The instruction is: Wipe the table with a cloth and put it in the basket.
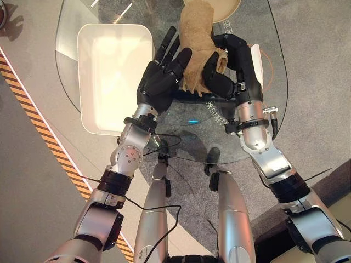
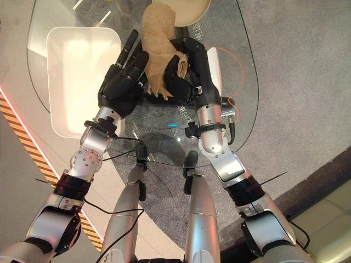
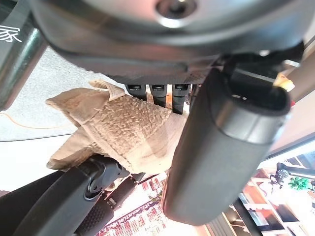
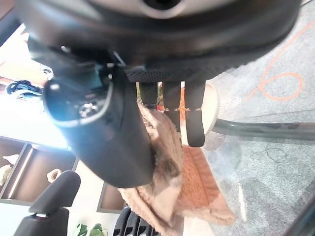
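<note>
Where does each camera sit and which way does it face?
Left eye view: on the head, looking down at the glass table, basket, both arms.
Right eye view: same, from slightly to the side.
Left wrist view: on the left wrist, along the left hand to the cloth.
Right wrist view: on the right wrist, along the right hand.
All share the cloth.

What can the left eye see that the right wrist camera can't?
The left eye view alone takes in the white basket on the glass table, plus the left hand touching the cloth. The right wrist view alone gives a close look at the right hand's thumb and fingers curled on the cloth. Both show the cloth, the right hand, the table and a round beige dish.
</note>
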You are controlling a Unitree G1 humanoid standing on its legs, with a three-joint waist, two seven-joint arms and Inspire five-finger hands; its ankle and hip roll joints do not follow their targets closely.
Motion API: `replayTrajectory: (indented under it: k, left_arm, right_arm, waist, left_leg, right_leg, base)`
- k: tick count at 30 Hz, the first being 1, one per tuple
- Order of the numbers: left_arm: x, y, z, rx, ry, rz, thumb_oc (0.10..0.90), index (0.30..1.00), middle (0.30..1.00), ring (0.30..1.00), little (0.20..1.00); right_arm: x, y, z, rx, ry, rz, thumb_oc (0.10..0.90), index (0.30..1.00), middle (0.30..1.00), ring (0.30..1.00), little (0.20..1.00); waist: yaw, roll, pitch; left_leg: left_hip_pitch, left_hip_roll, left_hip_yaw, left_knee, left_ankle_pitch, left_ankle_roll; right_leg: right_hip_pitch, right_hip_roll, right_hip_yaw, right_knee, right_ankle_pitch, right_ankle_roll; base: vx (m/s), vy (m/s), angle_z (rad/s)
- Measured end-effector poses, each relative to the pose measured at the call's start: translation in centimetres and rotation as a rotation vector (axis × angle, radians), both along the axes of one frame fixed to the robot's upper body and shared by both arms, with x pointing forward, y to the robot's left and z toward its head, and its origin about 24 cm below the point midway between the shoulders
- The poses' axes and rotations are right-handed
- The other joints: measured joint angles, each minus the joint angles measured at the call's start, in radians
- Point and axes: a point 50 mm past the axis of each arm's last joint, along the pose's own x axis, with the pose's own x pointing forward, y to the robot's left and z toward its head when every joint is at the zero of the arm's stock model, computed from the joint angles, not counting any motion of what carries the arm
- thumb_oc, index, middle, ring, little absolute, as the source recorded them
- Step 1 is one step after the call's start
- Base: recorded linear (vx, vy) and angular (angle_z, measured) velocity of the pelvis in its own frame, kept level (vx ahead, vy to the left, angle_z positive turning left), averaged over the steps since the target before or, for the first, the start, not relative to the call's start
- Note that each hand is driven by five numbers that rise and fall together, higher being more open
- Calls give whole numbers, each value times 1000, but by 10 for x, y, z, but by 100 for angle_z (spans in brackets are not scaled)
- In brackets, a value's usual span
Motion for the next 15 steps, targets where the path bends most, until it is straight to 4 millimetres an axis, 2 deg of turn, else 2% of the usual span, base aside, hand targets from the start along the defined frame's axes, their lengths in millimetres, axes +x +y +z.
replayTrajectory:
  k: [8, 9, 11, 15]
  left_arm:
    - [0, 0, 0, 0, -12, -9, 800, 900, 900, 900, 900]
    - [0, 0, 0, 0, -12, -9, 753, 860, 860, 860, 853]
    - [0, 0, 0, -1, -13, -8, 116, 314, 314, 314, 216]
    - [3, 6, -2, -15, -3, 26, 100, 300, 300, 300, 200]
  right_arm:
    - [-2, 1, 2, 0, -7, 7, 100, 300, 300, 300, 200]
    - [-2, 1, 2, 0, -7, 7, 100, 300, 300, 300, 200]
    - [-2, 1, 2, 0, -8, 7, 100, 300, 300, 300, 200]
    - [-5, 5, 6, -3, -25, 30, 100, 300, 300, 300, 200]
  waist:
    - [0, 0, 0]
    - [0, 0, 0]
    - [0, 0, 0]
    - [-2, 0, 0]
  left_leg:
    - [0, 0, 0, 0, 0, 0]
    - [0, 0, 0, 0, 0, 0]
    - [0, 0, 0, 0, 0, 0]
    - [0, 0, 0, 0, 0, 0]
  right_leg:
    - [0, 0, 0, 0, 0, 0]
    - [0, 0, 0, 0, 0, 0]
    - [0, 0, 0, 0, 0, 0]
    - [0, 0, 0, 0, 0, 0]
  base:
    - [0, 0, 0]
    - [0, 0, 0]
    - [0, 0, 0]
    - [0, 0, 0]
